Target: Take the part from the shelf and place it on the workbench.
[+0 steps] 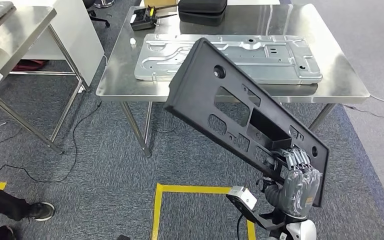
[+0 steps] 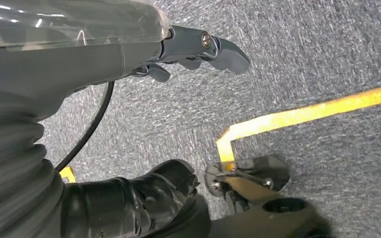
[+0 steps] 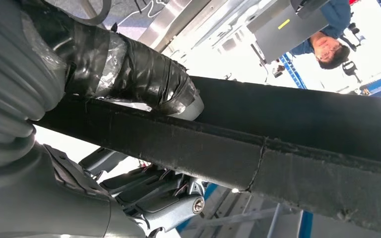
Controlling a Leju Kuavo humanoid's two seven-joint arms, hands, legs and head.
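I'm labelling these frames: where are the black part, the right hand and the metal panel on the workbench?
black plastic part (image 1: 215,95): head view, its flat upper face.
right hand (image 1: 297,180): head view, back of the hand.
grey metal panel (image 1: 280,60): head view, its stamped top surface.

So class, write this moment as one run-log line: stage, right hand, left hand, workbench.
stage: carrying | right hand: grips black part, held tilted before the workbench | left hand: empty, over carpet | workbench: silver panel lying flat

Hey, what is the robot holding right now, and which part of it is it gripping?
The right hand grips the black panel at its lower end, fingers hooked into a cutout. The left hand holds nothing.
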